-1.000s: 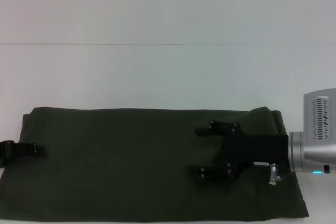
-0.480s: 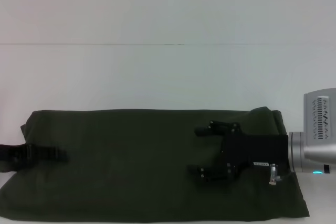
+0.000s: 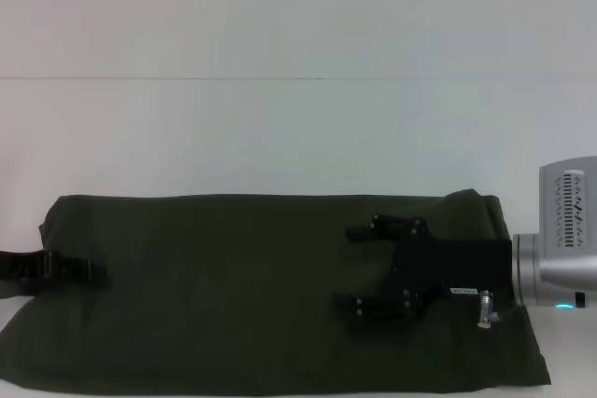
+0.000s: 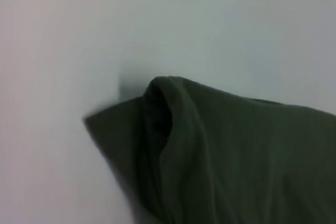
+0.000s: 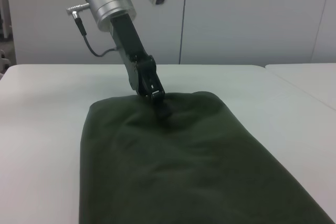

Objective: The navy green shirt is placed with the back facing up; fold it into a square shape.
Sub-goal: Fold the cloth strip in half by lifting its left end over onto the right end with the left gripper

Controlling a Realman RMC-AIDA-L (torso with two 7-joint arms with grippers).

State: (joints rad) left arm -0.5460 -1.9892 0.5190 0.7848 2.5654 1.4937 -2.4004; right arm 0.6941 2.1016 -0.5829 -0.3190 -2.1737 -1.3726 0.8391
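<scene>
1. Two grippers are on one shirt [image 3: 252,295]; we start at the left, where the left gripper [image 3: 82,270] comes in from the left edge of the head view and lies on the shirt's left end.
2. We see its black fingers [image 3: 70,269] along the cloth, but whether they pinch any fabric between them we cannot tell.
3. From the right wrist view our left gripper [image 5: 156,95] slants down from its silver wrist, with the tip touching the far end of the shirt [image 5: 173,161], where the cloth dents and darkens.
4. From the left wrist view we see only a corner of the shirt [image 4: 220,150], with a thick rolled fold and a thin flap lying flat on the table [image 4: 173,24] beside it.
5. We see the shirt itself as a long dark olive band, folded lengthwise, lying flat on the white table [image 3: 298,137] at the near edge and reaching almost from the left side to the right.
6. Its plain side is up, with no lettering in sight.
7. Farther right, our right gripper [image 3: 359,267] lies over the right part of the shirt, pointing left.
8. Its two fingers [image 3: 368,230] stand wide apart, one farther and one nearer, with bare cloth between them and nothing gripped.
</scene>
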